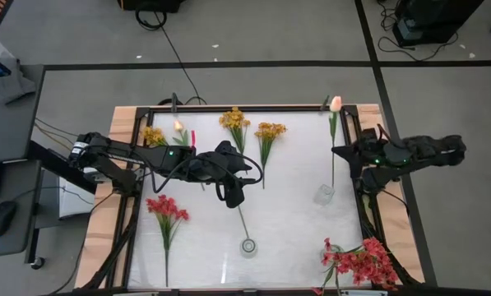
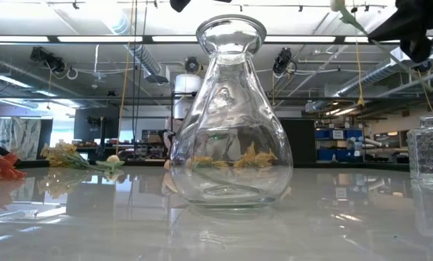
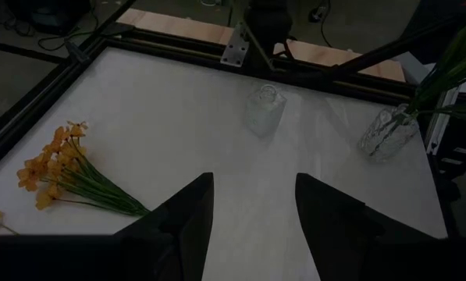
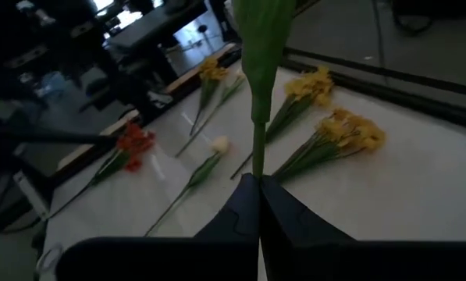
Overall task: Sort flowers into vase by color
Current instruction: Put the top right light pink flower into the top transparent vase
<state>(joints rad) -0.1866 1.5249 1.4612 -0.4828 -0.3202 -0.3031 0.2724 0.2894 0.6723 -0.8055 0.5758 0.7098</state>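
Observation:
My right gripper is over the table's right side, shut on a peach tulip's green stem. The bud points at the far edge, and the stem's lower end shows over a small faceted vase. My left gripper hovers open and empty over the table's middle. Yellow clusters and another peach tulip lie flat by the far edge. A red cluster lies near-left. A round clear vase stands near the front. My right gripper pinches the tulip's stem between its two shut fingers, about midway along, with the fingers lying across it. The flower is lifted clear of the table. I cannot tell whether its lower end reaches into the faceted vase.
A bunch of red-pink flowers sits at the near right corner. In the left wrist view a glass vase there holds green stems. A dark metal frame rims the white table. Bare tabletop lies between the two vases.

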